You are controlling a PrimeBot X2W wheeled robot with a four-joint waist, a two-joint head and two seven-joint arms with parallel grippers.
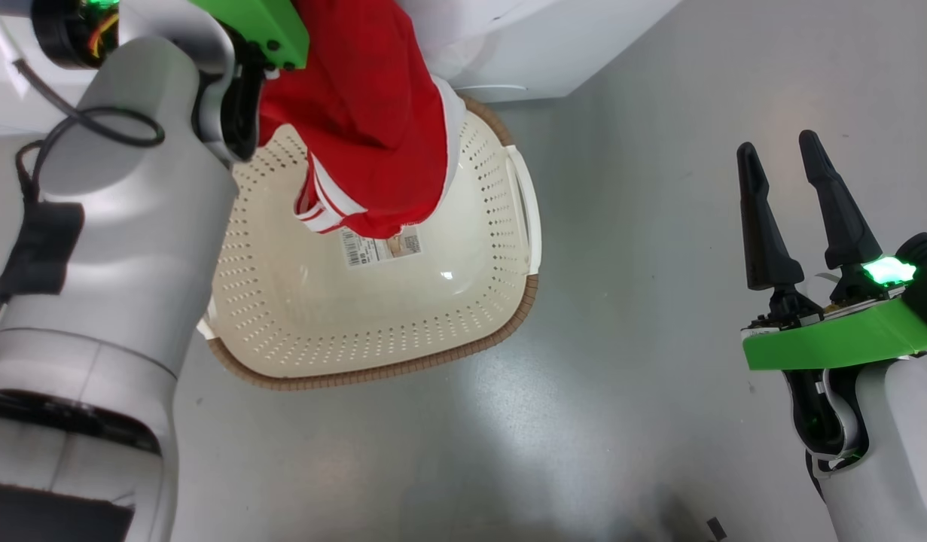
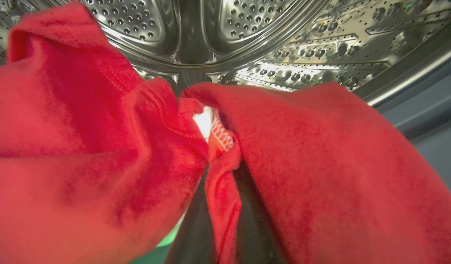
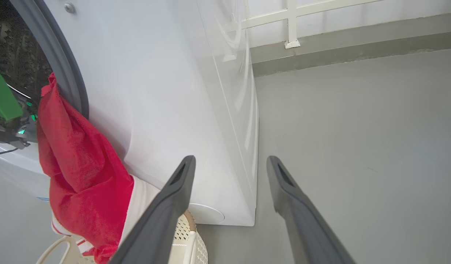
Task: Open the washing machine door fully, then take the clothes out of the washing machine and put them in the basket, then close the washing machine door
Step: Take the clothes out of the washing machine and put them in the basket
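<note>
The red clothes with white stripes hang from the top of the head view, their lower end dangling inside the cream basket. In the left wrist view my left gripper is shut on a fold of the red clothes, with the steel drum right behind. The right wrist view has the clothes trailing out of the washing machine past its grey gasket. My right gripper stands open and empty, well right of the basket. The washing machine door is out of view.
The basket stands on the grey floor against the foot of the machine. My left arm covers the left side of the head view. A wall base and white rail lie beyond the machine.
</note>
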